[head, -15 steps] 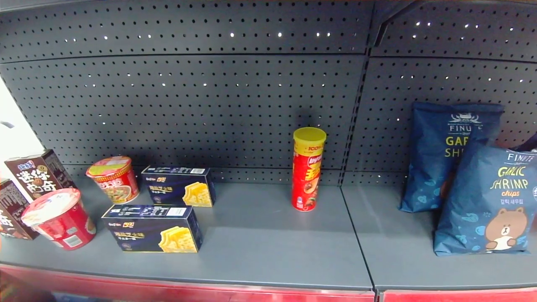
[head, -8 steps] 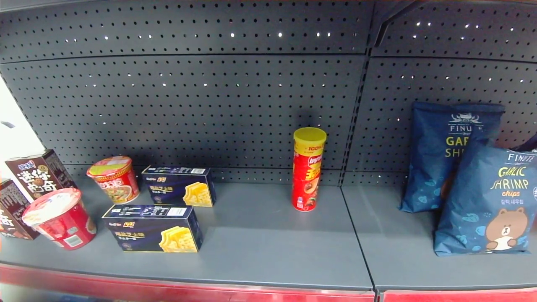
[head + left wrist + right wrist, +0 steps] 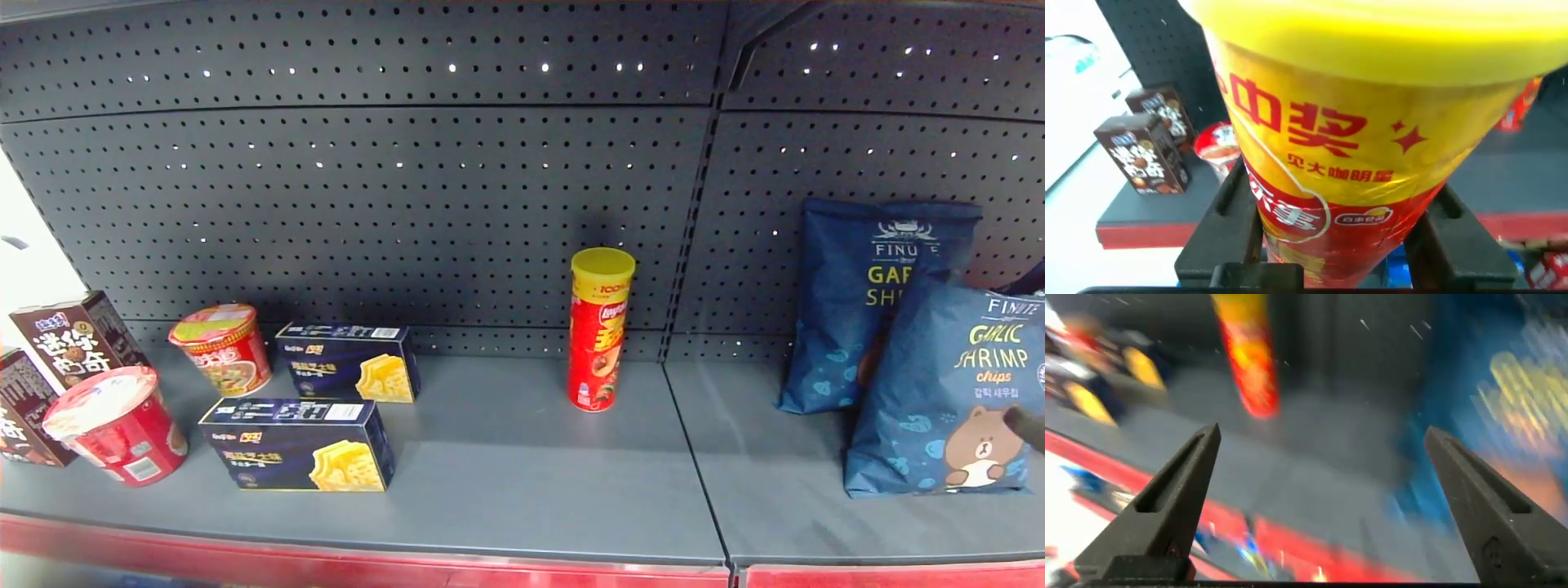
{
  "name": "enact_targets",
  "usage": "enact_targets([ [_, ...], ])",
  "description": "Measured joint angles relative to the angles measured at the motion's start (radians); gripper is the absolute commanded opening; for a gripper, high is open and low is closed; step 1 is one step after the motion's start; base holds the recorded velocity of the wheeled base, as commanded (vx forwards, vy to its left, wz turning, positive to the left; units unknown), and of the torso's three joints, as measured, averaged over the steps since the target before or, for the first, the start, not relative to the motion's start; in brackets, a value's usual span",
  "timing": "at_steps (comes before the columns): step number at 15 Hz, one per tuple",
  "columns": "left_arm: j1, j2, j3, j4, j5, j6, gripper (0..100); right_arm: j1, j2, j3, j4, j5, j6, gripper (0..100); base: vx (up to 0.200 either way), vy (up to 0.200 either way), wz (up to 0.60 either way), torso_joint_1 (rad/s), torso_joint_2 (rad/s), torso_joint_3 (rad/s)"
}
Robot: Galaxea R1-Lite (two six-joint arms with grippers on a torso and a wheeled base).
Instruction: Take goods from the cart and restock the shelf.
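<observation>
Chip can [image 3: 1355, 163] with yellow lid and red-and-yellow body, clamped in the left gripper [image 3: 1335, 212]. Black fingers [image 3: 1221, 237] closed against both sides of its lower body, lid end nearest the wrist camera. Held in the air, apart from the shelf [image 3: 522, 465], with the shelf's left end showing behind it.

Right gripper [image 3: 1323, 434] spread wide, nothing between its fingers [image 3: 1176, 498]. Hanging out in front of the shelf's red front lip, pointed toward the stretch between the standing can and the blue bags. Much blur in that wrist view.

On the grey shelf, before the perforated back panel [image 3: 408, 204], from left to right:
- Rear brown box [image 3: 73, 339] and front brown box [image 3: 16, 416] at the far left end, one behind the other.
- Rear noodle cup [image 3: 220, 349] and front noodle cup [image 3: 114, 425] just beside them, both lid up.
- Rear navy box [image 3: 349, 362] and front navy box [image 3: 302, 445] lying on their long sides, close together but apart.
- Second chip can [image 3: 600, 331] upright near the back panel, well apart from the navy boxes, just left of the seam between the two shelf boards.
- Rear blue snack bag [image 3: 873, 302] propped against the back panel on the right board.
- Front blue snack bag [image 3: 947, 392] with a bear picture, overlapping the rear bag's right side.
</observation>
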Motion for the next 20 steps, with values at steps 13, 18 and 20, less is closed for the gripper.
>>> enact_targets([
  [13,-0.008,-0.012,0.065,0.002,-0.058,-0.039,0,0.039,0.894,-0.379,-0.416,0.469,-0.204,100,0.000,0.000,0.00,0.000,0.00,0.000],
  [18,-0.008,-0.025,0.100,0.003,-0.072,-0.039,0,0.045,1.092,-0.425,-0.547,0.618,-0.261,100,0.000,0.000,0.00,0.000,0.00,0.000],
  [20,-0.008,-0.040,0.109,0.004,-0.072,-0.040,0,0.051,1.157,-0.430,-0.580,0.646,-0.258,100,0.000,0.000,0.00,0.000,0.00,0.000],
])
